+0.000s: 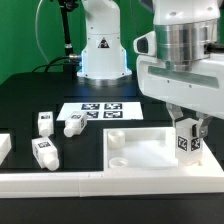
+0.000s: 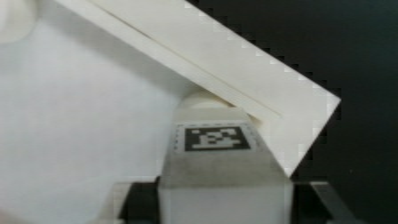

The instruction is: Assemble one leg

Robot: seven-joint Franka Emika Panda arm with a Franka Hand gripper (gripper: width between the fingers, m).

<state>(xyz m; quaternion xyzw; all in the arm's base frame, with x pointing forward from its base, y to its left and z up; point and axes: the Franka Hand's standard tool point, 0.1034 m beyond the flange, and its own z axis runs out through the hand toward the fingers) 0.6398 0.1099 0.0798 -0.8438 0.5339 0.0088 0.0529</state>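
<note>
My gripper is shut on a white leg with a black-and-white tag and holds it upright at the near right corner of the flat white tabletop. In the wrist view the leg sits between the dark fingers, its far end against the tabletop just inside the raised rim's corner. I cannot tell whether it is seated in a hole. Three more legs lie loose on the black table at the exterior view's left: one, a second, a third.
The marker board lies behind the tabletop. The robot base stands at the back. A long white rail runs along the front edge. A white block shows at the exterior view's left edge.
</note>
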